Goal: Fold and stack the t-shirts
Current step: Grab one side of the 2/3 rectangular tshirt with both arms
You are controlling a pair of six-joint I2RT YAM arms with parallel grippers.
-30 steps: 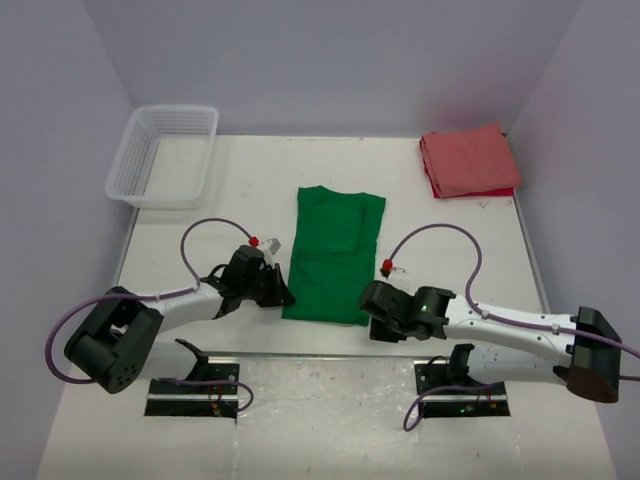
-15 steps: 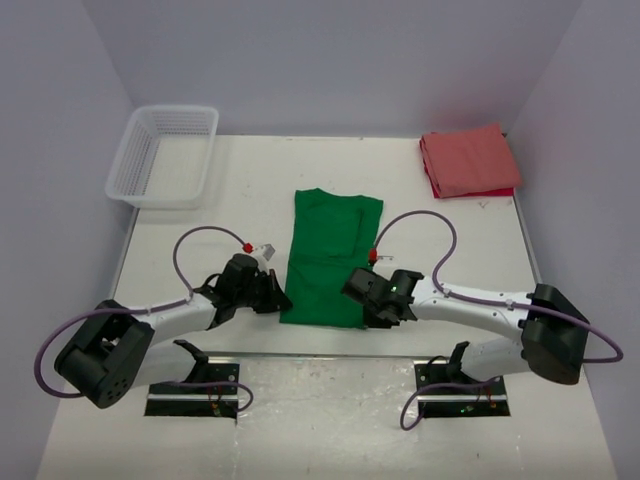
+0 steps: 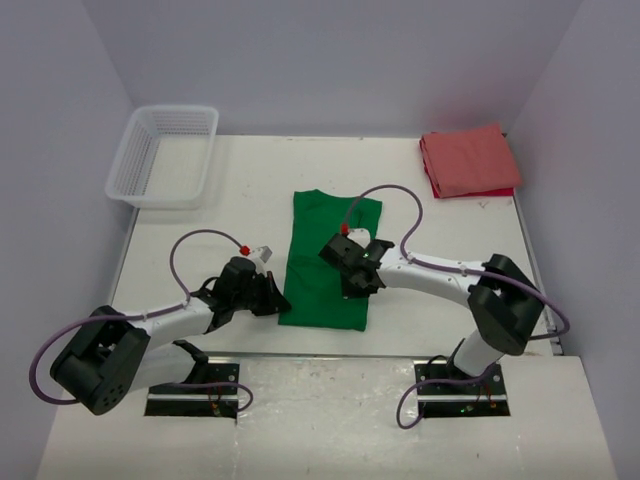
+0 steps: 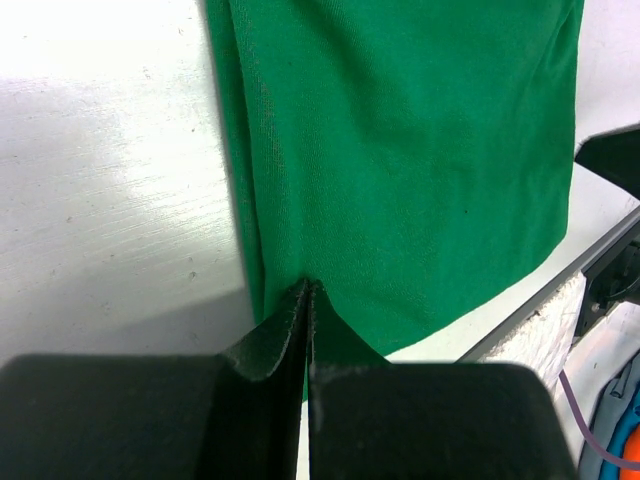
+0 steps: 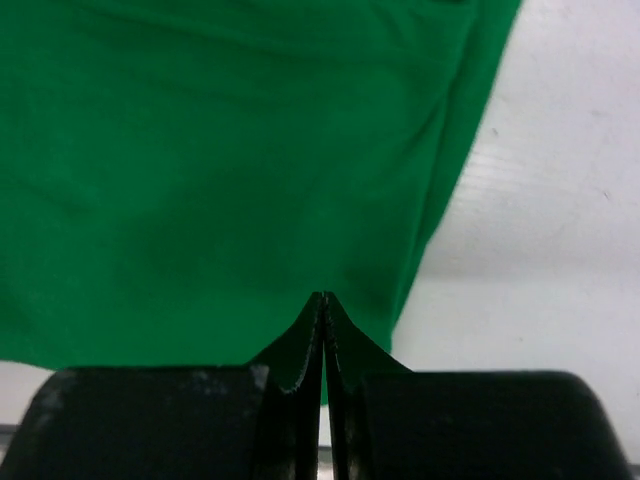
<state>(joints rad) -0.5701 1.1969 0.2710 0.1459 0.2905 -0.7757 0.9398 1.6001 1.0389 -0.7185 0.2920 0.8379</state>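
Two grippers work low on the green t-shirt (image 3: 325, 255), which lies flat on the table (image 3: 240, 190) at centre frame, narrowed, its sides apparently folded in.

Left gripper (image 3: 268, 297): at the shirt's lower left edge. Its fingers are pressed together with a ridge of green cloth drawn up to the tips, apparently pinched.

Right gripper (image 3: 356, 282): over the shirt's right half, above its lower right corner. Its fingers are likewise closed tight, moving above the flat cloth.

Salmon-red t-shirt (image 3: 468, 160): folded, upper right of frame, well apart from the green one.

White mesh basket (image 3: 165, 155): upper left.

Risks, as judged: a thin pinch may catch only the top layer, so a lift would peel the fold apart. Uneven pulls from the two arms could skew or bunch the cloth. The purple cable (image 3: 385, 190) arching above might drag across it.

Not legible: how many layers the left pinch holds, the cloth beneath the right arm, and the sleeves, which are tucked from sight.
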